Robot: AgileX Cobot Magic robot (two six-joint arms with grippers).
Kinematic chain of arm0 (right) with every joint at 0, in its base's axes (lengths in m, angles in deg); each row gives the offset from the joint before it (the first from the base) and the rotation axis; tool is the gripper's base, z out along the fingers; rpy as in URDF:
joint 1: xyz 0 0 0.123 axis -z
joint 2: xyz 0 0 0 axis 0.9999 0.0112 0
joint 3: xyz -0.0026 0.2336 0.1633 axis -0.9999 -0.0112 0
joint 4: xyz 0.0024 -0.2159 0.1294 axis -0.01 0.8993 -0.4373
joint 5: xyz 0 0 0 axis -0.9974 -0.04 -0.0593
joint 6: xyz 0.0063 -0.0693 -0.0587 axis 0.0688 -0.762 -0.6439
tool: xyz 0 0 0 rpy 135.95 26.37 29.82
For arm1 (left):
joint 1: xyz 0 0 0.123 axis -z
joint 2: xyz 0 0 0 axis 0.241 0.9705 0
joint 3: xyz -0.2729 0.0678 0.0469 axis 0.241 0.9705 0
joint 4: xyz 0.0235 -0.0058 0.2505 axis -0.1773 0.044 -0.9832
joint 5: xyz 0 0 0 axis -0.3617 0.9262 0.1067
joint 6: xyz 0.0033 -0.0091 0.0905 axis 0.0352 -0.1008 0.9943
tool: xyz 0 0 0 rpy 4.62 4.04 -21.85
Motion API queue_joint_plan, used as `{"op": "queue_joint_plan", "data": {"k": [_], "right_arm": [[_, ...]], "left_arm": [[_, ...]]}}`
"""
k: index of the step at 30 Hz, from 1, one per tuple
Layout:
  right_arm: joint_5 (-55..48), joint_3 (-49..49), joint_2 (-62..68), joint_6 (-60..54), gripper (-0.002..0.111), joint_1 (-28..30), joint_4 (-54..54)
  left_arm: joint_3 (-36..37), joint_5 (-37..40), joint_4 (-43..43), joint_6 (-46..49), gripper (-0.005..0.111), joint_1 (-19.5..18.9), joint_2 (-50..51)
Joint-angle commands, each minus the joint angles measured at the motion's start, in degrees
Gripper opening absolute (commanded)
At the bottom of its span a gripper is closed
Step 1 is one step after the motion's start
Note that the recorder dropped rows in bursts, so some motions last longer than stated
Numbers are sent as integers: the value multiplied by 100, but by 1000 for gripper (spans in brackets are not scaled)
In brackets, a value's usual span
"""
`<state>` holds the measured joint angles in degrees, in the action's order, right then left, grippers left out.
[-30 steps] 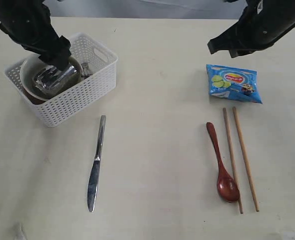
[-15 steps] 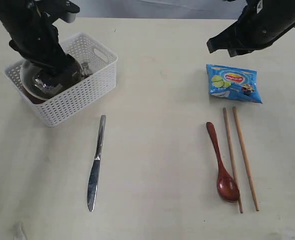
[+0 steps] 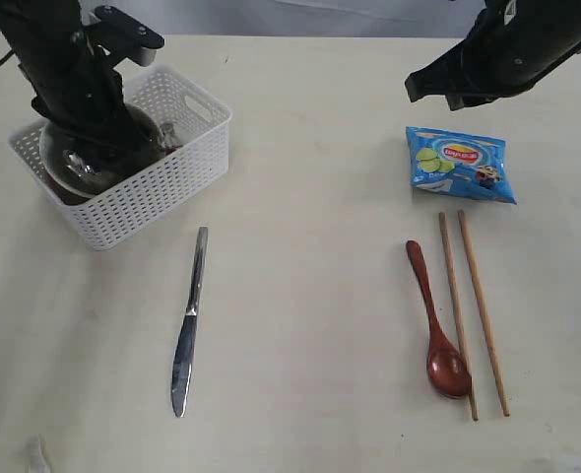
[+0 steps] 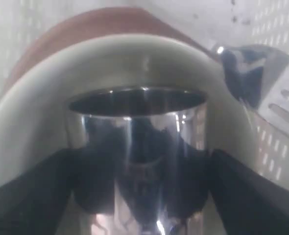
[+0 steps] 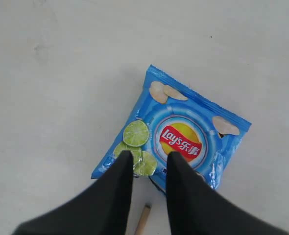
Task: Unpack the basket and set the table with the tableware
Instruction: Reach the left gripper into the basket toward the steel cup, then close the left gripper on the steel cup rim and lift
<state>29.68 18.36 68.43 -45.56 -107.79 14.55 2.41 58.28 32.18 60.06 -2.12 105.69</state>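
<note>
Left gripper (image 4: 142,166) down in the basket (image 3: 162,187), at the steel cup (image 4: 139,122)!
Jaws wide, flanking it, no clear grip; right gripper (image 5: 149,159), narrowly parted, empty above the snack packet (image 5: 186,129).

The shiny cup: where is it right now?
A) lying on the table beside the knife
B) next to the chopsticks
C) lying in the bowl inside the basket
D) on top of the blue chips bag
C: the left wrist view shows the shiny cup lying on its side in the cream bowl, with the white basket walls around them.
</note>
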Motion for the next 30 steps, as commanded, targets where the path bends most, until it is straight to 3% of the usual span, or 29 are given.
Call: {"op": "queue_joint_plan", "data": {"k": [1, 5, 7, 8, 11, 30], "right_arm": [[56, -19, -48, -24, 24, 38, -24], [56, -19, -48, -24, 24, 38, -24], [86, -19, -48, -24, 23, 38, -24], [95, -19, -48, -24, 23, 38, -24], [95, -19, -48, -24, 23, 38, -24], [232, -19, -48, -35, 23, 38, -24]], "left_arm": [[2, -118, 15, -84, 69, 20, 129], [2, -130, 15, -84, 63, 20, 175], [2, -130, 15, -84, 46, 20, 175], [2, -130, 15, -84, 31, 20, 175], [2, -120, 15, -89, 2, 20, 175], [2, -191, 97, -444, 0, 20, -1167]]}}
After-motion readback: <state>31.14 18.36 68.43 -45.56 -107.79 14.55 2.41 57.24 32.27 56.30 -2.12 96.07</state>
